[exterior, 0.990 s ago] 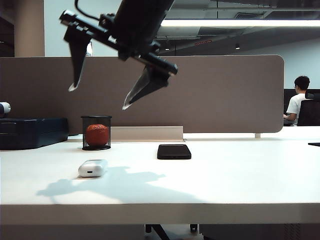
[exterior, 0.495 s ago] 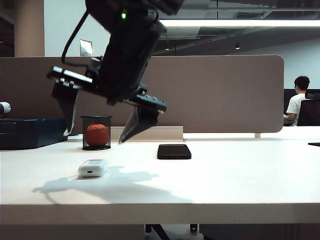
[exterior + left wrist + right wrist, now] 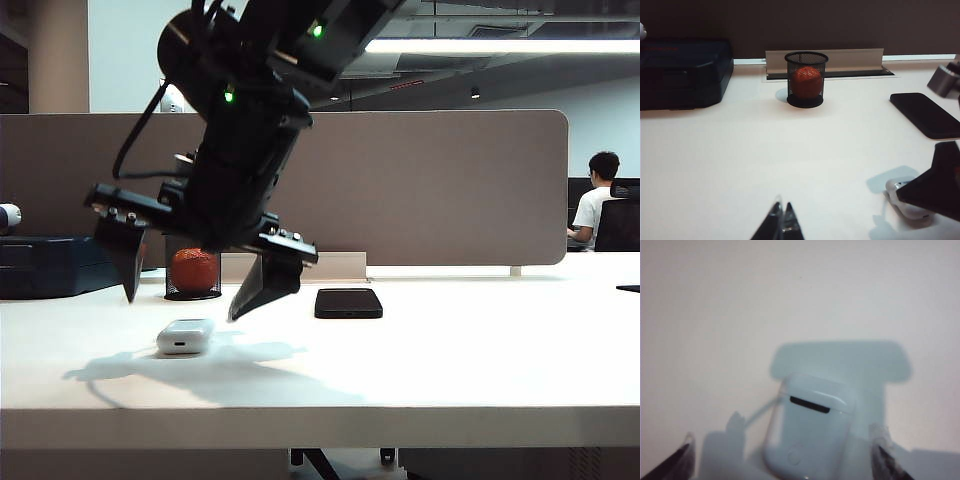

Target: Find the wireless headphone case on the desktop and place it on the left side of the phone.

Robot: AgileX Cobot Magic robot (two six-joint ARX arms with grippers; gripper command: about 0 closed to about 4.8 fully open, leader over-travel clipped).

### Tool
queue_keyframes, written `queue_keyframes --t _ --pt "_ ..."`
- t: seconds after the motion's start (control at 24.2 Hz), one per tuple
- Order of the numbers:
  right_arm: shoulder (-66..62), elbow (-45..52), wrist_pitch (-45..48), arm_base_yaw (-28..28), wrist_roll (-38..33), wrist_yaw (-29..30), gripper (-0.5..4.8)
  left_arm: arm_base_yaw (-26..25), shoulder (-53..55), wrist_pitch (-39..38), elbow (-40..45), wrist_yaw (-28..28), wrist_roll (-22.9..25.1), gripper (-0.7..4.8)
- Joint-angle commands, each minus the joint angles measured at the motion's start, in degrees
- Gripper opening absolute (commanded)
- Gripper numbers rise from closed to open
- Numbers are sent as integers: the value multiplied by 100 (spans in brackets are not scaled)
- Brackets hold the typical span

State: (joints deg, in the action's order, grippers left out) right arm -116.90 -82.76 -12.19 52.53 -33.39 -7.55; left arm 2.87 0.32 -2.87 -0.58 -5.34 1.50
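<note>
Exterior view, lower left: right pincer (image 3: 180,300) — jaws wide apart — hangs straddling above the wireless headphone case (image 3: 186,336) (lying flat on the worktop (image 3: 450,360)); left pincer (image 3: 781,225), together, sits out of frame.

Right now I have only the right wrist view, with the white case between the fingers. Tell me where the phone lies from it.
Observer: The phone lies flat to the right of the wireless headphone case, farther back and apart from it.
Operator: Give me the right gripper's height.
Observer: The right gripper hovers open, straddling the case from just above, not touching it.
Operator: Report the left gripper.
Observer: The left gripper hangs shut over bare desktop, away from the case.
</note>
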Motion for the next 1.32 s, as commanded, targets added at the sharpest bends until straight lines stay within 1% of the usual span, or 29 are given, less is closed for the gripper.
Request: queue_keyframes --t 0.04,0.37,0.87,1.24,1.32 --pt "-81 -33 199 20 -26 -48 479 -9 4 33 -11 2 0 -5" --pt "-280 -35 361 35 -26 -295 479 -9 4 33 -11 0 0 -5" --pt "-621 -70 516 146 -28 -328 479 -9 4 33 -11 2 0 -5" --pt "-697 -68 111 173 -26 -328 479 -9 4 33 -11 2 0 -5" --pt "-699 -68 -17 173 -26 -328 446 -9 4 33 -11 2 0 -5"
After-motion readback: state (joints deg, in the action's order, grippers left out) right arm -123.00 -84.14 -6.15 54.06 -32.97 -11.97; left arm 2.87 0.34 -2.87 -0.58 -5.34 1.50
